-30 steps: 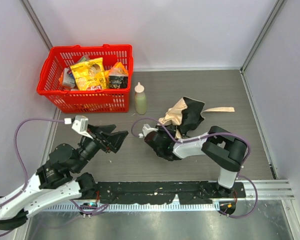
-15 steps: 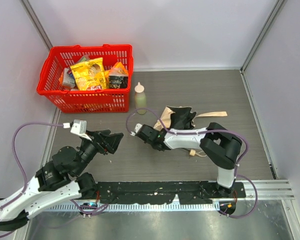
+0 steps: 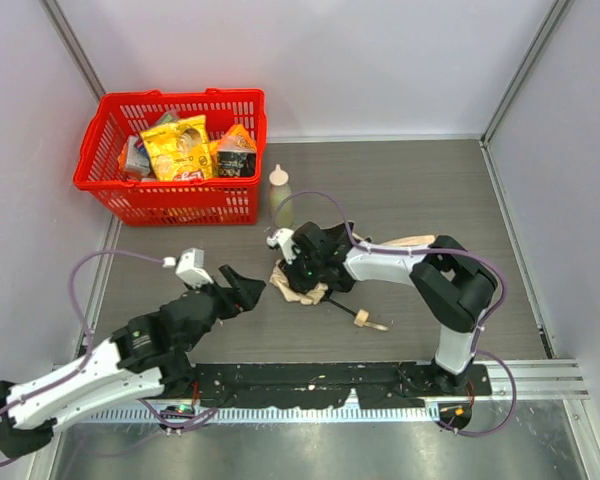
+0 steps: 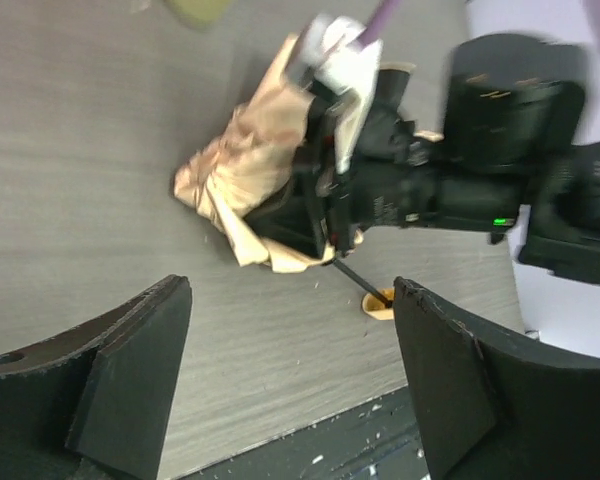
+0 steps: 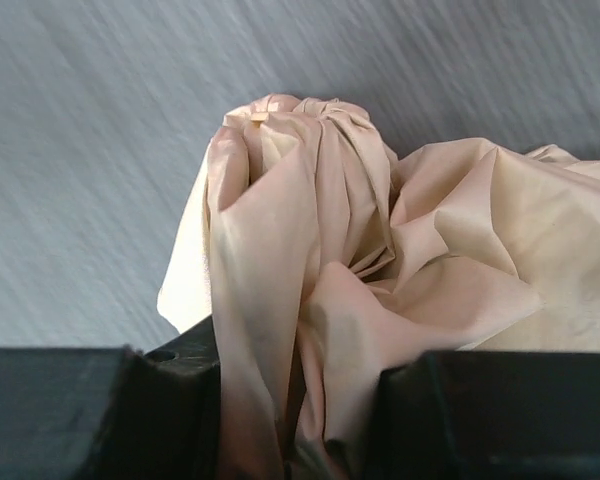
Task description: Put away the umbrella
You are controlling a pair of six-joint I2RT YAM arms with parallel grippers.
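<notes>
Cream fabric of the umbrella (image 3: 288,283) lies bunched near the middle of the grey table (image 3: 430,190) in the overhead view. The right gripper (image 3: 305,270) is clamped on the bundle from its far side. A thin black shaft (image 3: 342,308) runs from the bundle to the pale knob handle (image 3: 364,320), so the long axis lies far-left to near-right, with the knob pointing near-right. The left gripper (image 3: 245,286) hovers just left of the fabric, jaws apart and holding nothing. The red basket (image 3: 170,205) sits well apart at the far left, with a pale green squeeze bottle (image 3: 279,200) beside it. In the left wrist view the fingers (image 4: 120,370) are spread wide, with the bundle ahead of them and untouched. In the right wrist view the fingers (image 5: 70,410) pinch gathered cloth, which bulges up between them. Judgement: the right arm has the umbrella, and the left arm is well placed for a second grip.
</notes>
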